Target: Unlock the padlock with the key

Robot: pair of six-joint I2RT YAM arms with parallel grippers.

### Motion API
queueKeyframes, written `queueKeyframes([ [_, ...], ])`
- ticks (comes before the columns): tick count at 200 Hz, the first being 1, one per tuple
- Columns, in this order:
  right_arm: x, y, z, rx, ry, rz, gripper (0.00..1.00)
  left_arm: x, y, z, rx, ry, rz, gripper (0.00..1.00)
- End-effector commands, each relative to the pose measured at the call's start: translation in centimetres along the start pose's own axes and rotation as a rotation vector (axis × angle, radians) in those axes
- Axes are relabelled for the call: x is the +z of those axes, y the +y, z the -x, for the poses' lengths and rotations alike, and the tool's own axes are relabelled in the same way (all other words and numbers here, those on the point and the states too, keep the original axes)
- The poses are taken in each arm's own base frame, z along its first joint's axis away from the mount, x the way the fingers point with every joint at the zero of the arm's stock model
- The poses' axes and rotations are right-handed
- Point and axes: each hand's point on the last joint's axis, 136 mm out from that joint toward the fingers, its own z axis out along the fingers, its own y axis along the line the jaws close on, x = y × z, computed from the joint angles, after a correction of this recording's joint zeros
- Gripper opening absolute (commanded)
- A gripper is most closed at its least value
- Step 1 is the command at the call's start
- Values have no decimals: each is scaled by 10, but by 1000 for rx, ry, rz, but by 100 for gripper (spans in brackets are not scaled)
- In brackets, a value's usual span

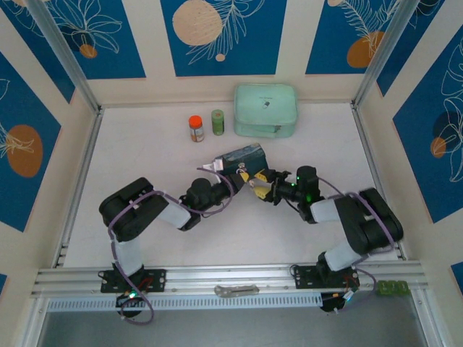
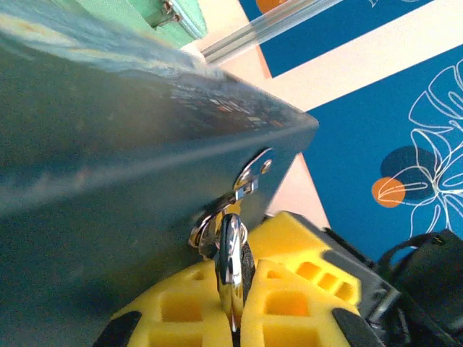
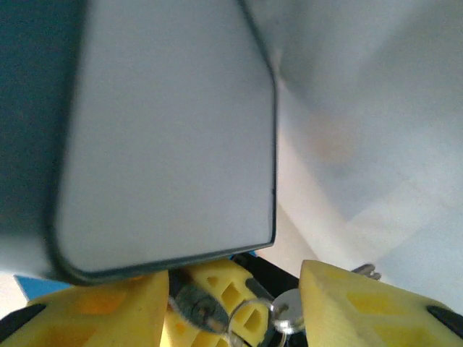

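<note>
Front rail: flat silvery metal tool [image 1: 235,290] lying along the table's near edge, well apart from the work. No hazard.
Left gripper [image 2: 233,289]: yellow fingers clenched on the small shiny-and-dark metal padlock [image 2: 230,262]. It hangs from the silvery hasp [image 2: 253,172] at the tin's front, mid-table.
Right gripper [image 3: 235,289]: yellow fingers spread and gripping nothing, flanking the left gripper's tips.
Key: small thin silvery key [image 3: 289,312], as I read it, on a wire ring [image 3: 249,318] just beside the padlock. Whether it sits in the keyhole cannot be told.
Risk, key: nothing grips it, so it may swing on the ring or drop out.
Risk, re-grasp: the spot is crowded, so closing fingers could pinch the ring or the other gripper's pad instead.
Blue painted tin box [image 1: 244,155]: mid-table, seemingly tipped.
Risk, tin: it is restrained only through the hasp, so a twist could drag it.
Far edge: orange-capped jar [image 1: 196,129], green jar [image 1: 218,121] and mint zip pouch [image 1: 265,110], all well apart.
</note>
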Motion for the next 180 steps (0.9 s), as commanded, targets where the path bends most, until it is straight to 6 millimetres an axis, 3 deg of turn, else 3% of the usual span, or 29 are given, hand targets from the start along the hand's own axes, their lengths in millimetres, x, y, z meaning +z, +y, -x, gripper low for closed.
queueKeyframes([
  [1, -25, -24, 12, -103, -132, -175, 52, -1, -28, 13, 3, -72, -106, 0],
  [35, -60, -13, 3, -368, -208, -294, 51, 2, -13, 9, -43, -68, -72, 0],
  [70, -71, -1, -15, -776, -186, -399, 48, 7, -8, 6, -63, -53, -56, 0],
  [99, -63, 6, -33, -1105, -119, -496, 46, 5, -7, 3, -61, -34, -38, 0],
  [136, -44, 4, -39, -1244, -25, -562, 44, -5, 14, -12, -41, 19, 34, 0],
  [180, -14, -19, -55, -1549, 134, -603, 39, -9, 27, -19, -158, 15, 52, 0],
])
